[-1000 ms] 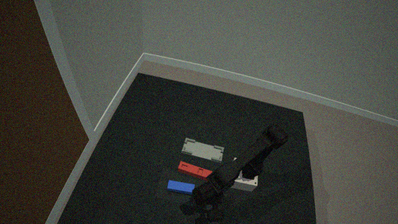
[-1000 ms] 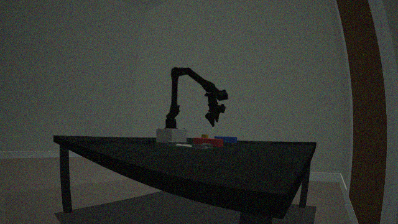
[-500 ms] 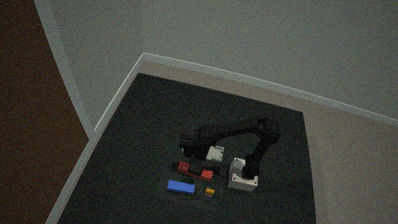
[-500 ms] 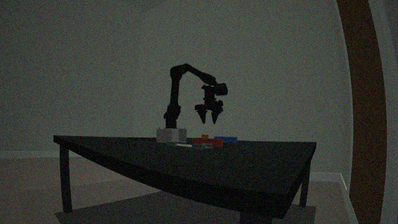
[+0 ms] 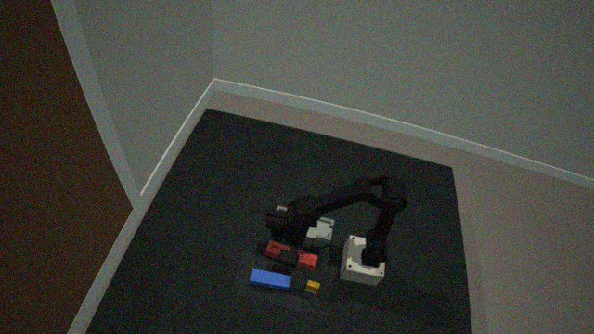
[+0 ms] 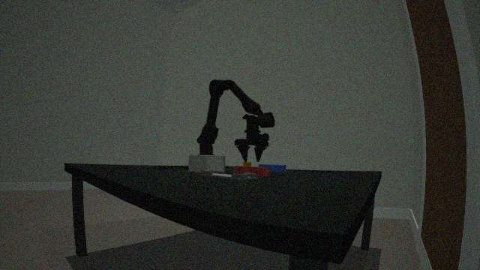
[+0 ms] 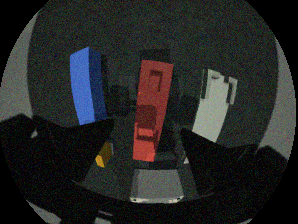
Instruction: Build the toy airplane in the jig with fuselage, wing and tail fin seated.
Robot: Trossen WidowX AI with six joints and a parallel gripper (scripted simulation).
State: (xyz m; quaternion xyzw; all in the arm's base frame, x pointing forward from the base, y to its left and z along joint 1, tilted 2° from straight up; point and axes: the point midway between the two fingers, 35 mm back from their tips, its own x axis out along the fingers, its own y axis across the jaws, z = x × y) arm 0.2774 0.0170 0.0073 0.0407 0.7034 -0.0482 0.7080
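The hand (image 5: 289, 234) (image 6: 252, 161) (image 7: 148, 127) stands wide with nothing between its fingers, pointing down above the fuselage (image 5: 308, 260) (image 6: 259, 172) (image 7: 150, 95). The fuselage lies on the table (image 5: 223, 153) (image 6: 262, 202) (image 7: 125, 30), sockets upward, outside the cradle (image 5: 320, 229) (image 6: 222, 175) (image 7: 212, 115). The cradle is to one side of the fuselage; on its other side are the wing (image 5: 270, 279) (image 6: 272, 168) (image 7: 82, 90) and, toward its end nearer the arm's base, the fin (image 5: 313, 285) (image 6: 247, 164) (image 7: 103, 156). None of the parts is fitted.

The step in hand looks like picking up the fuselage. The next move calls for lowering with a finger along each long side, closing squarely, then lifting and carrying it level to the cradle. An off-centre grip could turn it and spoil the seating.
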